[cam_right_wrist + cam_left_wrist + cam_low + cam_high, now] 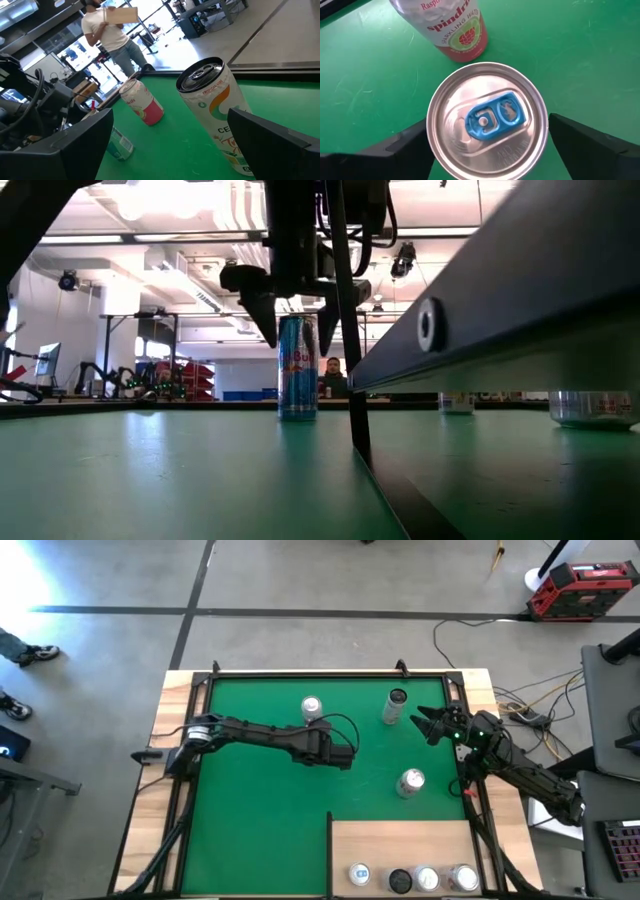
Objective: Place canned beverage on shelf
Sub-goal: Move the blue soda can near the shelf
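Observation:
A slim blue-and-silver canned beverage (297,367) with a blue pull tab (495,117) stands upright on the green mat (260,810), mid-table. My left gripper (487,135) comes down over it, open, one finger on each side of its top. I cannot tell whether the fingers touch it. In the high view the gripper (338,755) hides this can. The pale wooden shelf (400,845) lies at the near right with several cans along its near edge. My right gripper (425,725) waits open at the table's right side.
A pink-and-white can (311,708) stands just beyond the left gripper. A dark-topped white can (396,705) stands in front of the right gripper, and a silver can (411,782) near the shelf's far edge. A person (110,25) stands beyond the table.

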You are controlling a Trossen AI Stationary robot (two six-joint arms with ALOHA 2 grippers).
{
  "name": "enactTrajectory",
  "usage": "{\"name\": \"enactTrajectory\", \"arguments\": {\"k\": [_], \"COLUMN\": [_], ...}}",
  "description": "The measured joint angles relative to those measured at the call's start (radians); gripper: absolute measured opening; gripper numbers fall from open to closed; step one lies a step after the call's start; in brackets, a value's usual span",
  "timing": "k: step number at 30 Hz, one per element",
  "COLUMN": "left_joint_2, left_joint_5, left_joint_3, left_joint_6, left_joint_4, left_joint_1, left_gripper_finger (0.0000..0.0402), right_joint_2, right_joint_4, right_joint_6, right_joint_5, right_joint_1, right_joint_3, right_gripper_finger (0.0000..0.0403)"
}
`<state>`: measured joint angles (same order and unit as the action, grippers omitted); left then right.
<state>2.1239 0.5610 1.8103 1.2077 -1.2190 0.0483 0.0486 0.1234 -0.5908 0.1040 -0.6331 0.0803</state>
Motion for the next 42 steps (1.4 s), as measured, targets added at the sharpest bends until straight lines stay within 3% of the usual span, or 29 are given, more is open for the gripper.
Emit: {"name": "enactTrajectory", "arguments": {"k": [12, 27, 42], "left_joint_2": [0.000, 0.000, 0.034], "left_joint_5": [0.009, -0.055, -0.027], "left_joint_3": [0.000, 0.150, 0.211], "left_joint_6": [-0.012, -0.011, 0.199], "left_joint_4": [0.013, -0.011, -0.015], "left_joint_1": [-0.004, 0.048, 0.171], "left_gripper_finger": [0.0225, 0.0233, 0.0231], "right_joint_2": [0.000, 0.000, 0.000], "right_joint_4": [0.000, 0.000, 0.000], "right_joint_6": [0.000, 0.000, 0.000], "right_joint_5": [0.000, 0.000, 0.000], "right_joint_1": [0.000, 0.000, 0.000], "right_joint_3": [0.000, 0.000, 0.000], "right_gripper_finger": [0.0384, 0.0384, 0.0384]}}
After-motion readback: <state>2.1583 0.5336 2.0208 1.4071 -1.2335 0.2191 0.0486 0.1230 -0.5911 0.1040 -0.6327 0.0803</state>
